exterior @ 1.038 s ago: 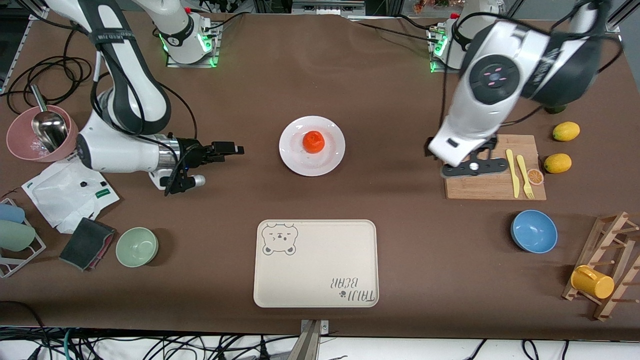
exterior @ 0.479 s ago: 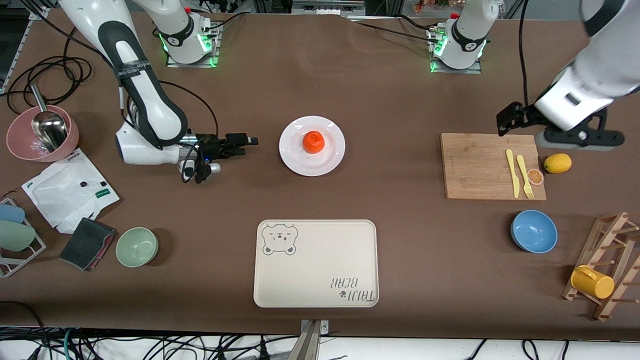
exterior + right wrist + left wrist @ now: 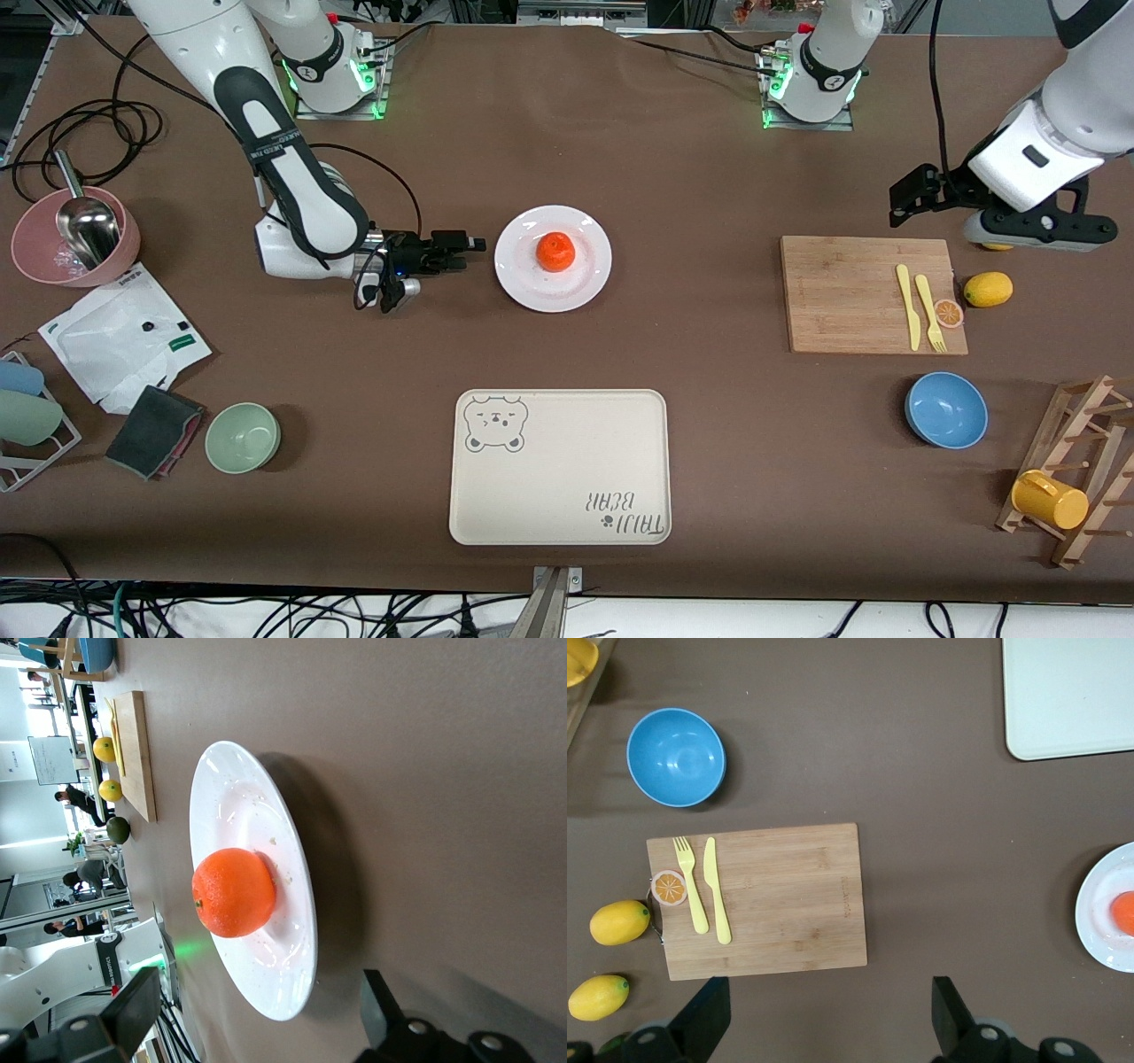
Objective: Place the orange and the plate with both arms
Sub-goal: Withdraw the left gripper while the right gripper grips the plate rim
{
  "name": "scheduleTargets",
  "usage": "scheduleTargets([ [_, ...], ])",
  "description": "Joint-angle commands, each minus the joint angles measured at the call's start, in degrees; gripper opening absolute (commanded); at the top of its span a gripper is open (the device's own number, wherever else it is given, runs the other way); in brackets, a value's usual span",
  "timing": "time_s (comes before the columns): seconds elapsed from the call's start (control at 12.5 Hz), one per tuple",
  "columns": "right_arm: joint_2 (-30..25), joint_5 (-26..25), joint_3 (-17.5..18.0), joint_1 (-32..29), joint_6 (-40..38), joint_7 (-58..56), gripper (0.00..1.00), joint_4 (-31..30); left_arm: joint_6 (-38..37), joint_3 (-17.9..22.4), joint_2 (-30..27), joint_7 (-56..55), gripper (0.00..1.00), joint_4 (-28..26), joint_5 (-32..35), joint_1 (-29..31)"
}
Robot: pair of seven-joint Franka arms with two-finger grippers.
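The orange (image 3: 555, 252) (image 3: 233, 892) sits on the white plate (image 3: 532, 283) (image 3: 239, 806) in the middle of the table. My right gripper (image 3: 466, 252) (image 3: 257, 1028) lies low over the table, level with the plate on the right arm's side. It is open, its fingers (image 3: 133, 1010) pointing at the rim from just short of it, with nothing held. My left gripper (image 3: 1035, 236) (image 3: 828, 1028) hangs high over the table by the wooden board (image 3: 873, 294), open and empty. The left wrist view catches the plate (image 3: 1099, 930) and orange (image 3: 1125, 912) at its edge.
A beige bear tray (image 3: 560, 465) lies nearer the front camera than the plate. The board carries a yellow knife, a fork and an orange slice, with a lemon (image 3: 988, 289) beside it. A blue bowl (image 3: 946, 409), green bowl (image 3: 243, 437) and pink bowl (image 3: 75, 235) stand around.
My right gripper has come down toward the plate, stopping close to its rim. My left arm has swung off the board toward its own end of the table.
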Motion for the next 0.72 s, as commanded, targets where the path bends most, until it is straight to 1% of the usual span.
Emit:
scheduleTargets([
  [0.0, 0.77, 4.21, 1.66, -0.18, 2.31, -2.9, 1.0, -0.52, 1.02, 0.8, -1.35, 1.79, 1.0, -1.63, 0.36, -0.48],
  [0.16, 1.91, 5.53, 2.36, 0.16, 3.46, -3.08, 1.0, -0.17, 1.02, 0.89, -0.3, 1.88, 1.0, -0.41, 0.46, -0.39],
  [0.4, 2.62, 8.17, 2.54, 1.83, 5.39, -3.17, 0.99, 0.09, 0.67, 0.81, -0.21, 1.79, 1.0, -0.22, 0.46, -0.39],
  [0.64, 3.41, 9.67, 2.54, 2.72, 6.54, -3.43, 0.92, 0.27, -0.82, 0.89, -0.3, 2.14, 1.0, -0.22, 0.46, 1.01],
])
